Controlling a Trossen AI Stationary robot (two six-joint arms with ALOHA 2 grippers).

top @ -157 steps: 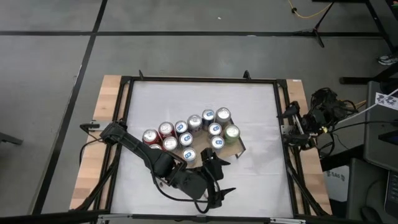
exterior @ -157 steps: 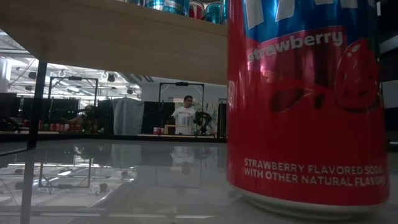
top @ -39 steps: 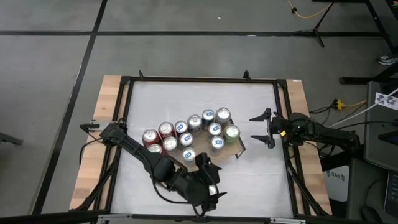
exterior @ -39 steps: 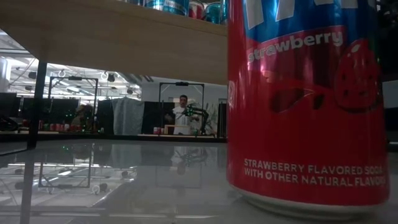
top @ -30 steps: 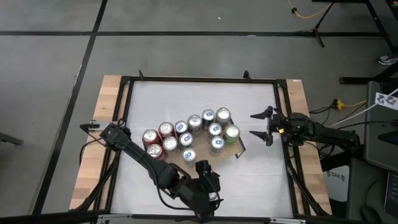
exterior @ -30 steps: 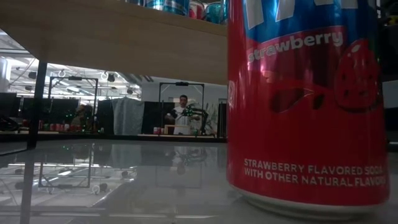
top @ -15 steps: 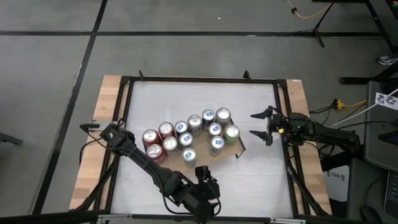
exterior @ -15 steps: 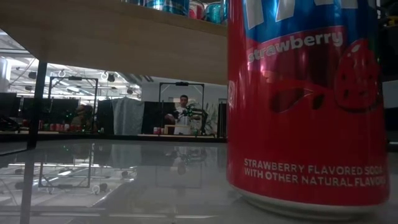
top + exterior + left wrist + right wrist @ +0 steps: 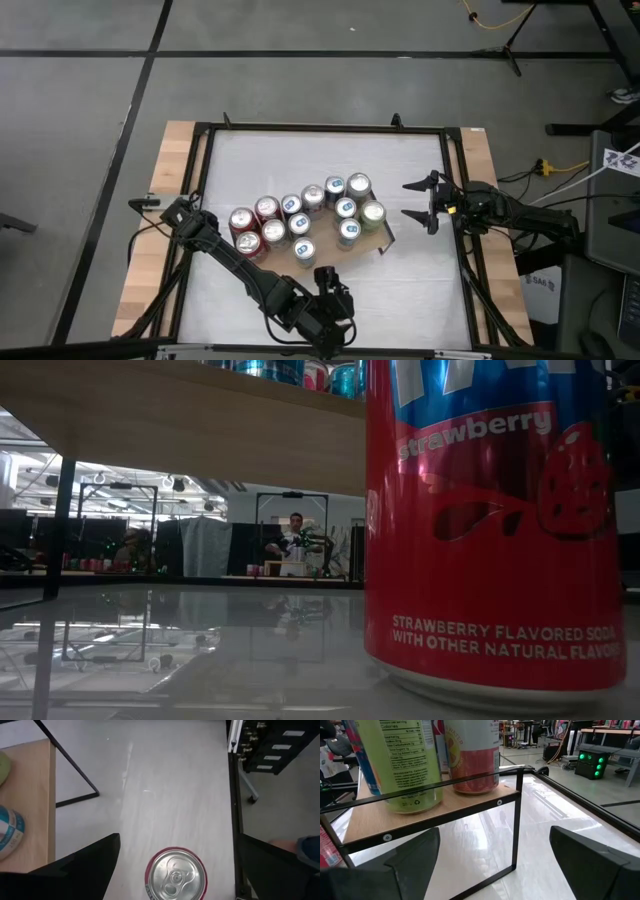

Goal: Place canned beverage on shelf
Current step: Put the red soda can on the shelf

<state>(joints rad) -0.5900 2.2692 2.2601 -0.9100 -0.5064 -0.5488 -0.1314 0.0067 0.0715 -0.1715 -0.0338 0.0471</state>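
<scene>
Nearest the front edge of the table (image 9: 420, 300), the left gripper (image 9: 333, 318) hangs over a red can (image 9: 175, 880) that stands upright on the white top, its fingers (image 9: 82, 865) spread wide to either side of the lid and holding nothing. The can sits well off the shelf (image 9: 378, 238), so its placing is not yet done. The main risk is the descent: if the gripper comes down off centre, one finger could land on the rim and tip the can, and a fallen can would roll on the smooth top toward the black rim close by.

Farther back, the shelf is crowded with cans (image 9: 300, 215); the only bare wood visible from above is in the middle between them, along the front edge and at its front right corner, so a lifted can might knock a neighbour off, or catch the thin frame leg (image 9: 67, 757). From above I cannot judge with confidence whether that bare corner is wide enough.

Beyond that, the right gripper (image 9: 418, 203) waits empty, with its fingers apart, just past the shelf's right end, facing a green can (image 9: 402, 765) and a red-and-orange one (image 9: 472, 755). Open table lies behind and right of the shelf.
</scene>
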